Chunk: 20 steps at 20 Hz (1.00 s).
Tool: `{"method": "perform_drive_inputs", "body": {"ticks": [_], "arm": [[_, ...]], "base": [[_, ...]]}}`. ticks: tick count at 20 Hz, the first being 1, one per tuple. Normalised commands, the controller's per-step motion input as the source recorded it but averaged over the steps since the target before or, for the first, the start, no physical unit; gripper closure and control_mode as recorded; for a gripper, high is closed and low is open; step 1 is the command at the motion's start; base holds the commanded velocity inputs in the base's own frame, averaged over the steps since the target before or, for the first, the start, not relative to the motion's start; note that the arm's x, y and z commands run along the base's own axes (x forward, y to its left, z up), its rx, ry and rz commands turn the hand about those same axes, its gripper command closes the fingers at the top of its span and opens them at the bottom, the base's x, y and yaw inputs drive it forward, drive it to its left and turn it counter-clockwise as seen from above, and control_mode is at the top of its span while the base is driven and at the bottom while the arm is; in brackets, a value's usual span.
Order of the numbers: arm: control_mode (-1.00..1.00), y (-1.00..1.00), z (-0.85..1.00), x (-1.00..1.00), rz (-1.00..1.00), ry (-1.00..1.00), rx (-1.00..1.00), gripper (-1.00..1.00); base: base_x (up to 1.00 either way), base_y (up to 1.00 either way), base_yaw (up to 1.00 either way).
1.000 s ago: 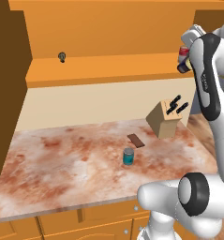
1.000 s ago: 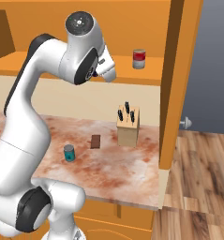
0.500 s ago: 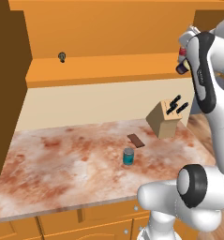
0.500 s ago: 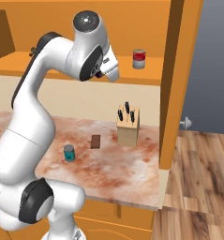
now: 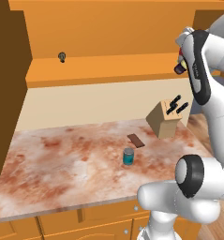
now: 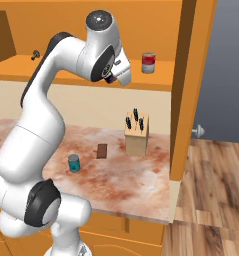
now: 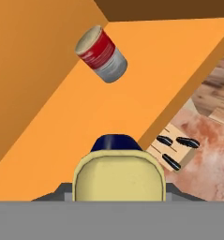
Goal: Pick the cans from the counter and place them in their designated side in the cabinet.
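Cabinet (image 6: 156, 82) shelf lies beneath the hand (image 7: 117, 185), clamped on the yellow and dark-blue object (image 7: 115, 166).

The arm (image 6: 46, 125) is built of glossy white, rounded shell segments that swell at each link. Dark grey to black bands and round caps mark the joints, one cap with a small pale centre dot at the top elbow. A long black strip runs along the forearm (image 5: 197, 70). The lower body is bulbous white.
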Motion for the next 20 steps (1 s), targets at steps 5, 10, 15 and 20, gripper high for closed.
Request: {"method": "perform_drive_inputs", "body": {"ticks": [5, 10, 15, 20], "arm": [[-1.00, -0.07, -0.02, 0.28, 0.00, 0.04, 0.00, 1.00], [-1.00, -0.06, -0.02, 0.29, 0.00, 0.03, 0.00, 1.00], [-1.00, -0.06, -0.02, 0.26, 0.00, 0.03, 0.00, 1.00], [-1.00, -0.06, -0.04, 0.23, 0.00, 0.03, 0.00, 1.00]], "base": [[0.00, 0.00, 0.00], [0.00, 0.00, 0.00], [0.00, 0.00, 0.00], [0.00, 0.00, 0.00]]}}
